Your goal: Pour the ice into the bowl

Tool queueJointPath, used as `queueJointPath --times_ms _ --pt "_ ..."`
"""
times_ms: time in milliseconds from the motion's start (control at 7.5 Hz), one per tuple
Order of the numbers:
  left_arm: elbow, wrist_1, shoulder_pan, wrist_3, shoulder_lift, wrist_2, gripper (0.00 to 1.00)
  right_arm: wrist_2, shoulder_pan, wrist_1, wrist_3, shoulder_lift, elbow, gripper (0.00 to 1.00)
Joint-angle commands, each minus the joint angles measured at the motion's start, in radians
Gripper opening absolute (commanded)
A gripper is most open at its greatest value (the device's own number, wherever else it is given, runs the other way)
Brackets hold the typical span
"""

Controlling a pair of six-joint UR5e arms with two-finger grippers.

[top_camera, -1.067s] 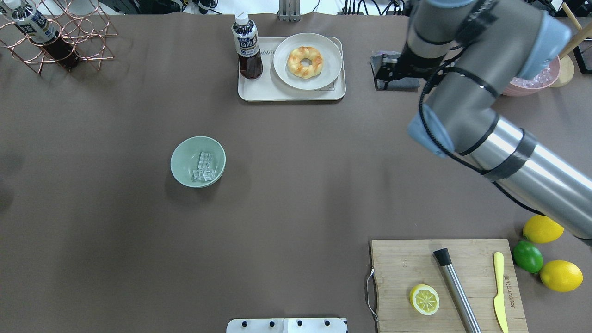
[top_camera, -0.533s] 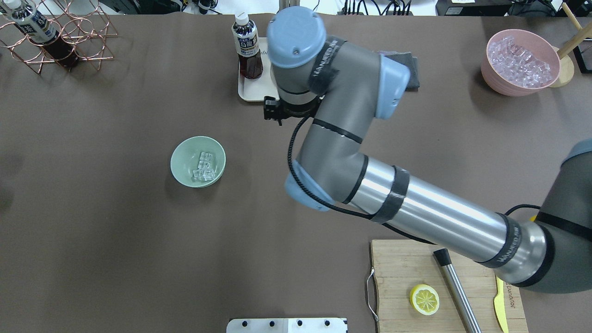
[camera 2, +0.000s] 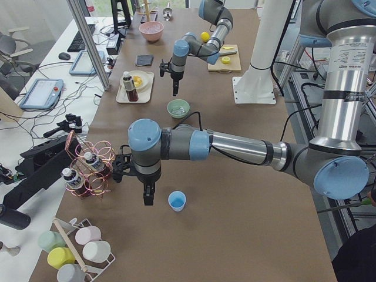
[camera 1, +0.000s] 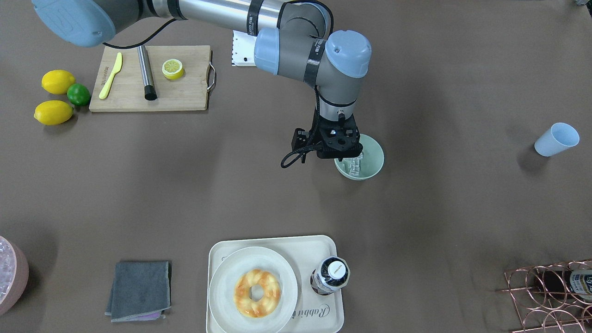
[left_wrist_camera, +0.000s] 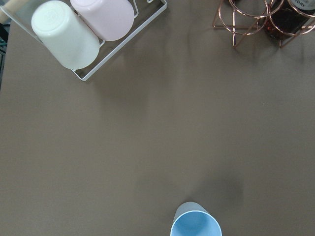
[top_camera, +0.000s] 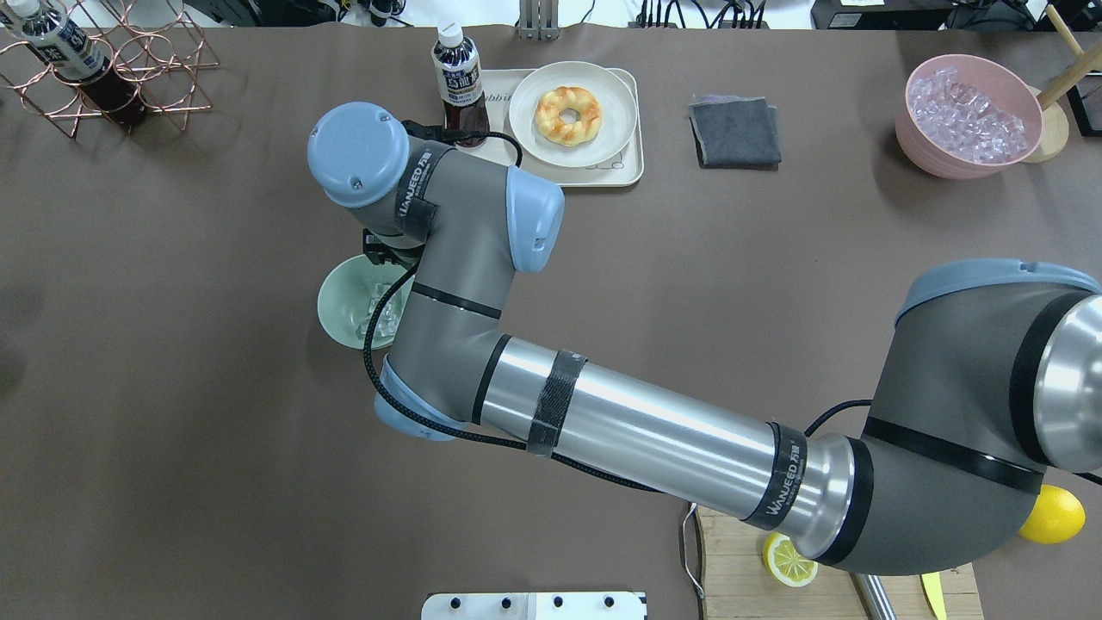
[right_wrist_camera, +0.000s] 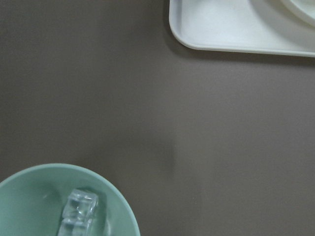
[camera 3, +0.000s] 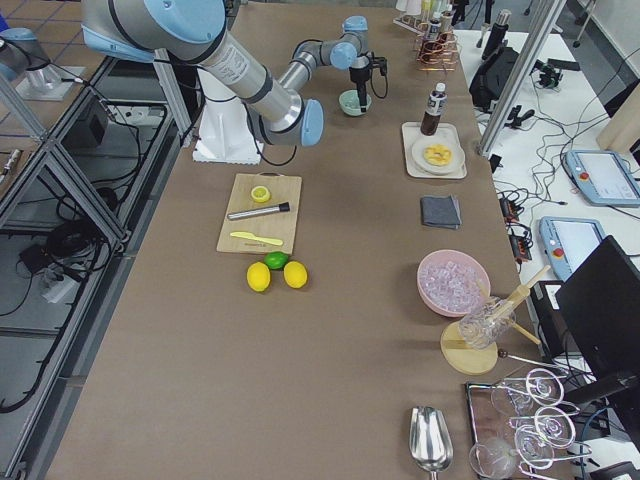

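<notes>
The mint-green bowl [top_camera: 337, 303] stands left of the table's middle with a few clear ice cubes [camera 1: 354, 165] in it; the ice [right_wrist_camera: 78, 211] also shows in the right wrist view. My right gripper [camera 1: 341, 147] points down over the bowl's [camera 1: 377, 156] rim on the tray side. Its fingers are hidden under the wrist, so I cannot tell open from shut. My left gripper [camera 2: 144, 198] hangs just beside the upright pale blue cup [camera 2: 177, 201], apart from it; its state cannot be told. The cup [left_wrist_camera: 196, 227] looks empty.
A tray [top_camera: 603, 172] holds a doughnut plate and a bottle behind the bowl. A grey cloth [top_camera: 734, 129] and a pink tub of ice [top_camera: 968, 116] lie far right. A cutting board [camera 1: 152, 92], lemons, a copper wire rack [top_camera: 129, 69] and a cup rack [left_wrist_camera: 93, 73] stand around.
My right arm has swung from the tray across the table to the left, over the bowl. The bowl and its ice have stayed put.
</notes>
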Motion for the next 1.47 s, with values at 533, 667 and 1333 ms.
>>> queueJointPath --times_ms 533,667,1333 --pt "0.112 -0.117 -0.009 0.065 0.051 -0.128 0.98 -0.041 -0.040 0.130 0.002 -0.005 -0.097 0.59" --pt "0.099 -0.111 -0.011 0.062 0.058 -0.128 0.98 -0.039 -0.040 0.132 0.016 -0.005 -0.095 0.18" --pt "0.088 -0.074 0.006 0.048 0.043 -0.150 0.98 -0.018 -0.017 0.157 0.018 -0.015 -0.068 0.00"
